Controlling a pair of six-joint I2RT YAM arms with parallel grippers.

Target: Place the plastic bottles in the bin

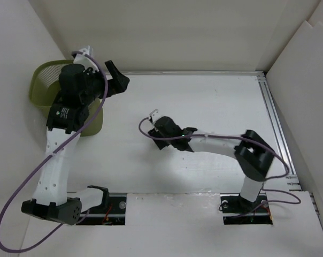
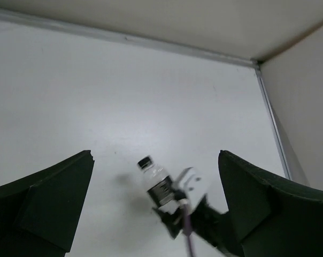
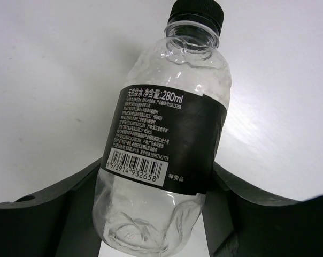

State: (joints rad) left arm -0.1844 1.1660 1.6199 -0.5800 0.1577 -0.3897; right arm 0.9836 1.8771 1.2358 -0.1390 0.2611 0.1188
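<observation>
A clear crinkled plastic bottle point(image 3: 167, 134) with a black cap and black label sits between the fingers of my right gripper point(image 3: 156, 214), which is shut on its lower body and holds it near the middle of the table. The bottle also shows in the left wrist view point(image 2: 156, 182), sticking out of the right gripper point(image 2: 177, 214). In the top view the right gripper point(image 1: 161, 133) hides the bottle. My left gripper point(image 1: 117, 77) is open and empty, just right of the olive-green bin point(image 1: 38, 80) at the far left. No other bottles are in view.
The left arm reaches over the bin. White walls close in the table at the back and both sides. A metal rail point(image 1: 276, 123) runs along the right edge. Purple cables hang from both arms.
</observation>
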